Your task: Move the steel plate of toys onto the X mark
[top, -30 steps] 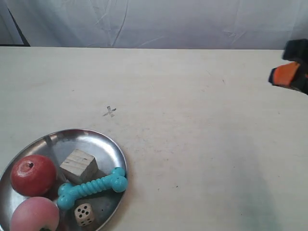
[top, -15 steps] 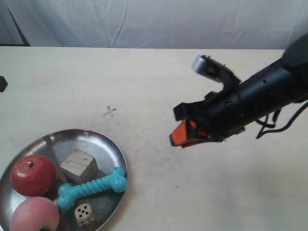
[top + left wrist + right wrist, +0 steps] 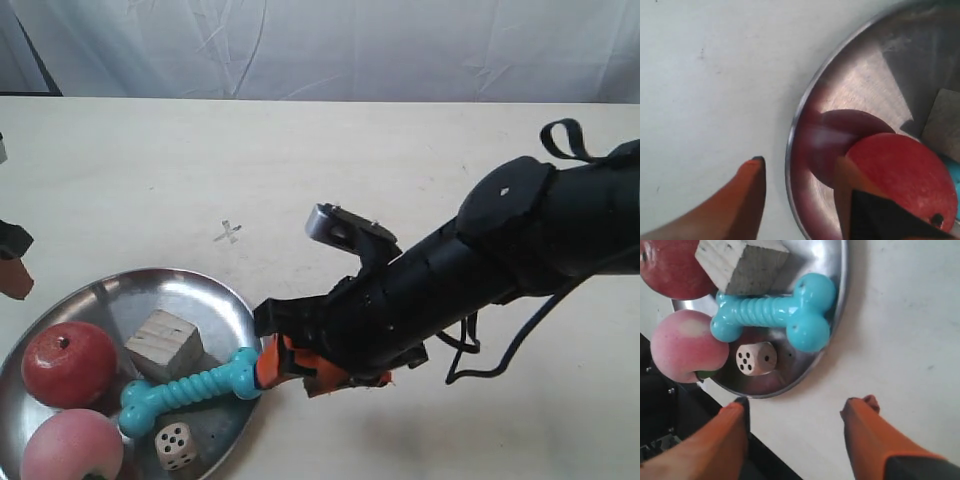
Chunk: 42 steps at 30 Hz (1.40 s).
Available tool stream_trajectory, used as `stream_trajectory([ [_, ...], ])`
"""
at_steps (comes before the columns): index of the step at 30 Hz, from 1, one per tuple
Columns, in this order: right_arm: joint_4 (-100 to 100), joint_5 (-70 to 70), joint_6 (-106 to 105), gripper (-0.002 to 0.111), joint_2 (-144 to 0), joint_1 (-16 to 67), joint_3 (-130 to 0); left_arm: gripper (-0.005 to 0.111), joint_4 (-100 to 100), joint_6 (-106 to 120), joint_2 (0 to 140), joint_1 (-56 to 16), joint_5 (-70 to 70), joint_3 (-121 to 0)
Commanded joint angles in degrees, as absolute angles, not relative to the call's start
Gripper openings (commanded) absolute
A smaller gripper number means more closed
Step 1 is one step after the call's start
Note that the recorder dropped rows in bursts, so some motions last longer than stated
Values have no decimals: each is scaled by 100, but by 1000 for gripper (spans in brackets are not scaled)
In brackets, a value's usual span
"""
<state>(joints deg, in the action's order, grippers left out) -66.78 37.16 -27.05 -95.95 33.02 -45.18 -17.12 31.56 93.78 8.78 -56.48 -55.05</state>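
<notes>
Steel plate [image 3: 128, 290] at the exterior view's lower left, flat on the pale tabletop [image 3: 400, 170], partly cut off by the picture's edge, and not on the X mark [image 3: 228, 232], with a strip of bare tabletop between rim and cross. Inside: red apple [image 3: 68, 363], pink peach [image 3: 70, 447], wooden cube [image 3: 163, 344], teal bone [image 3: 190, 385] and spotted die [image 3: 175, 446], all close together. Reaching in from the exterior view's right, a black arm [image 3: 480, 265] with the right claw [image 3: 300, 370] low at the plate's rim, one orange finger [image 3: 270, 362] just beside the bone's knob. Barely in at the opposite edge, the left claw [image 3: 14, 268], near the rim on the apple's side. Left wrist view: left claw [image 3: 799, 167] spread wide, straddling the rim, one orange finger [image 3: 752, 195] over the tabletop outside, the other in front of the apple inside; contact with the metal impossible to tell. Right wrist view: right claw [image 3: 800, 405] spread as well, pinching nothing, both fingers over bare tabletop just off the rim near die and peach, bone and cube beyond, tabletop's edge close by.
</notes>
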Motion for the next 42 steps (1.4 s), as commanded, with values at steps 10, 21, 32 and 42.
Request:
stream_trajectory([
  [10, -7555, 3291, -2699, 56, -10273, 4239, -4483, 43, -1624, 2998, 9694, 903, -5062, -5268],
  [21, -8049, 2948, -2699, 56, -10387, 4239, -4483, 43, -1754, 3233, 10250, 903, -5066, -5268],
  [32, -8504, 2811, -2699, 56, -10667, 4239, -4483, 43, -1985, 3655, 10471, 903, -5065, -5268],
  [42, -9296, 2789, -3193, 56, -11053, 4543, -4525, 43, -2270, 3928, 10599, 903, -5080, -5246],
])
